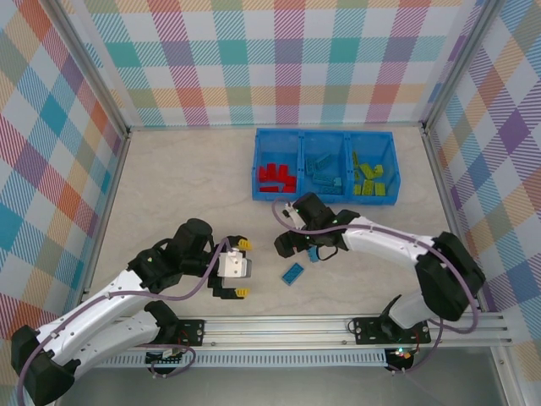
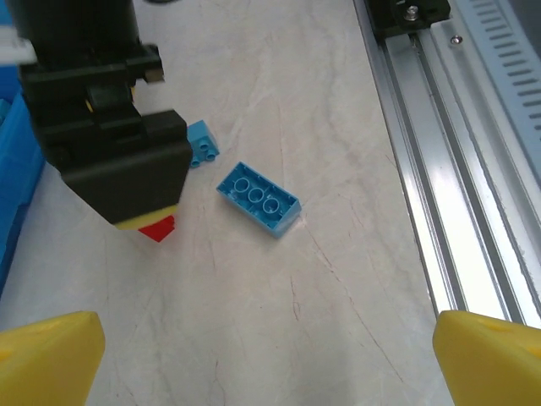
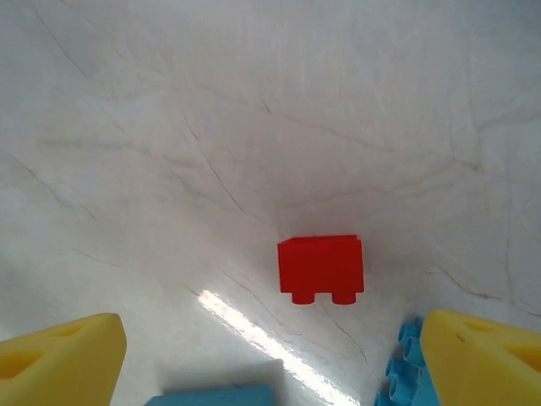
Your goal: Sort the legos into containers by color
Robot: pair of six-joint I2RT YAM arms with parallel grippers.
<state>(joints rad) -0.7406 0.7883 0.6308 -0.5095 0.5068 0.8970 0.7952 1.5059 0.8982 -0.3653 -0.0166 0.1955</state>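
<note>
A red lego [image 3: 321, 267] lies on the table on its side, ahead of my right gripper [image 3: 270, 364] and apart from its wide-open yellow fingertips [image 3: 59, 359]. Its corner [image 2: 158, 228] peeks out under that gripper in the left wrist view. A light blue lego [image 1: 293, 273] [image 2: 258, 199] lies upside down between the two grippers. A smaller light blue one [image 2: 201, 142] sits beside the right gripper [image 1: 304, 247]. My left gripper [image 1: 243, 267] hangs open and empty left of them. The containers are three compartments of a blue bin [image 1: 257, 169], holding red, light blue and lime green legos.
A metal rail [image 2: 439, 169] runs along the near edge of the table, in front of the light blue lego. Checkered walls enclose the table on three sides. Bare tabletop [image 1: 186, 186] stretches left of the bin.
</note>
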